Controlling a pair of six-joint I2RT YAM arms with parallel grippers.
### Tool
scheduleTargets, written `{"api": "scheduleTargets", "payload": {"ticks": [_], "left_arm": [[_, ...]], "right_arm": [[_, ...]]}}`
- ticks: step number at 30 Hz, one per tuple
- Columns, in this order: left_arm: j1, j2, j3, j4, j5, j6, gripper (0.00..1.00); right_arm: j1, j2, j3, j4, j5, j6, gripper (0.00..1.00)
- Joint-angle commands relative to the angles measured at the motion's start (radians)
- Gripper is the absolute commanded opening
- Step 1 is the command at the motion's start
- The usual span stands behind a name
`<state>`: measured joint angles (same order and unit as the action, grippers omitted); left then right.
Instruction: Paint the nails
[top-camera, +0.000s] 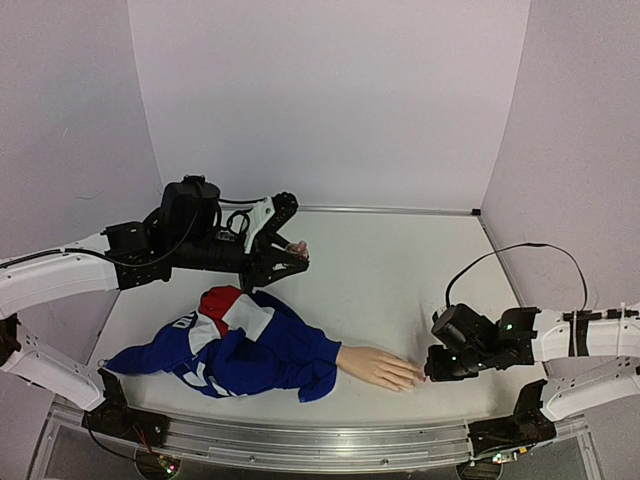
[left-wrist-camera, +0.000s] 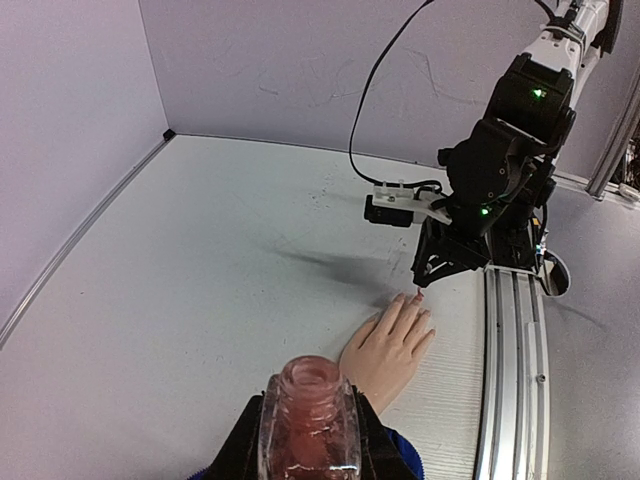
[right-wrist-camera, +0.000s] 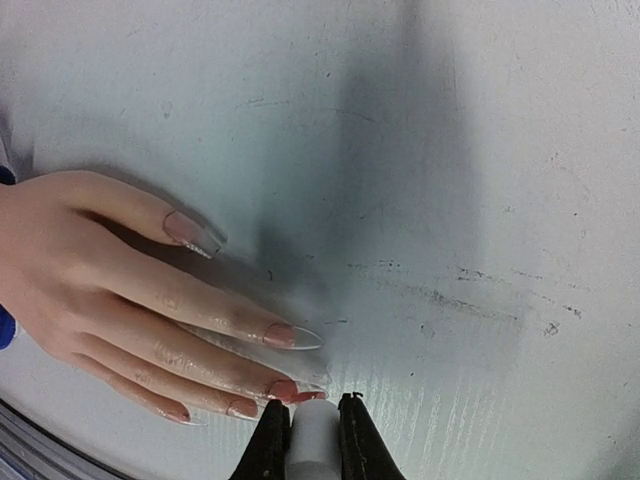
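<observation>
A beige mannequin hand lies palm down at the near middle of the table, its arm in a blue sleeve. My right gripper is at its fingertips, shut on a white polish brush handle. In the right wrist view the red brush tip touches the middle finger's nail. The index nail and thumb nail look long and mostly clear. My left gripper is raised at the back left, shut on the open pinkish polish bottle. The hand also shows in the left wrist view.
The blue garment has red and white parts and spreads to the near left. An aluminium rail runs along the near edge. A black cable loops above the right arm. Walls close the back and both sides.
</observation>
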<state>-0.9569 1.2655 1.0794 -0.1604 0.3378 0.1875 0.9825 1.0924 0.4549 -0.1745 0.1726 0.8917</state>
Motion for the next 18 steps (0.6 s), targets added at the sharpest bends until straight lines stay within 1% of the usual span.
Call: {"api": "scheduleTargets", "payload": {"ticks": [1, 11, 18], "left_arm": [[-0.006, -0.020, 0.037, 0.024, 0.017, 0.019, 0.00], [-0.005, -0.023, 0.032, 0.024, 0.014, 0.021, 0.00], [-0.005, -0.025, 0.032, 0.024, 0.013, 0.020, 0.00]], "right_arm": [[0.005, 0.006, 0.016, -0.054, 0.029, 0.009, 0.00], [0.005, -0.011, 0.013, -0.080, 0.043, 0.025, 0.00], [0.005, -0.102, 0.004, -0.106, 0.035, -0.002, 0.00]]}}
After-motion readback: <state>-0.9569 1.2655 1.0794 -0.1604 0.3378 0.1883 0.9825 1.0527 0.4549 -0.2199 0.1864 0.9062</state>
